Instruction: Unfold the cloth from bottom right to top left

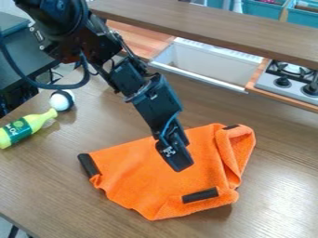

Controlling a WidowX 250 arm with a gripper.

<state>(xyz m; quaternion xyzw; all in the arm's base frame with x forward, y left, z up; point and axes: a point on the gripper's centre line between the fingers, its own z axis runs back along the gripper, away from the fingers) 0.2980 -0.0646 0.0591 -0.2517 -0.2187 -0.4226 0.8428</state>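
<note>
Arm: black, enters from the upper left and slants down towards the middle of the work surface.
Gripper: black, the gripper hangs over the middle of the cloth; contact with the fabric cannot be confirmed.
Grip: not clamped on fabric; whether it is apart or together cannot be told.
Cloth: orange cloth, lying on the brown wood-grain table around the middle and lower part of the view; outline irregular, partly folded.
Cloth, right side: a raised fold runs from the upper right corner down towards the lower right, with creases beside it.
Cloth, lower edge: rumpled, coming to a blunt point at the bottom.
Dark strips: three noted on the cloth, one at the left edge, one near the lower right, one at the upper right corner.
Bottle: yellow bottle with a green label, lying on its side at the left edge of the view, neck towards the ball.
Ball: white ball with a dark part around one side, just beside the bottle's neck.
Sink: white sink, beyond the cloth.
Stove: grey stove with black knobs, at the right edge.
Shelf: brown wooden shelf, running across the top.
Bins: teal bins, behind the shelf.
</note>
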